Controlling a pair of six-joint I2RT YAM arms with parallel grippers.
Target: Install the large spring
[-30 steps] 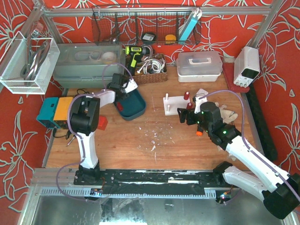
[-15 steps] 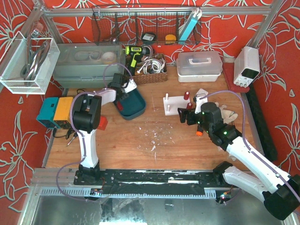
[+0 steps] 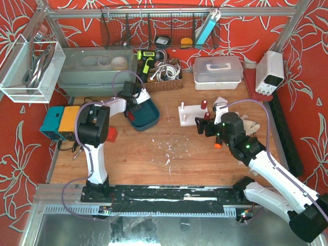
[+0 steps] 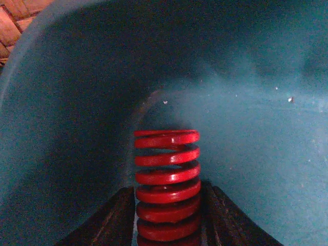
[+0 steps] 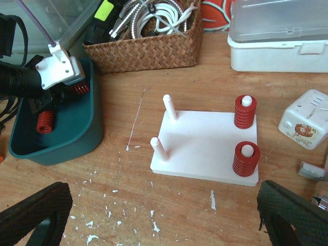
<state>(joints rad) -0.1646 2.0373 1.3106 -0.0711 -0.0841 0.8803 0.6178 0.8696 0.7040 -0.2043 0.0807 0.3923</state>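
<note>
Now, L hand [image 4: 168, 193] clamped on red coil spring [image 4: 166, 159] in teal bin [image 4: 61, 102], R hand [image 5: 164, 212] spread wide.

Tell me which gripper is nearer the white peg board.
Right. The right gripper hovers open beside the white peg board; the left gripper is in the teal bin, closed around a red spring.

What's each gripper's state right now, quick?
Left gripper: closed on a red spring, inside the teal bin.
Right gripper: open, fingers wide apart, holding nothing, facing the white peg board.
</note>
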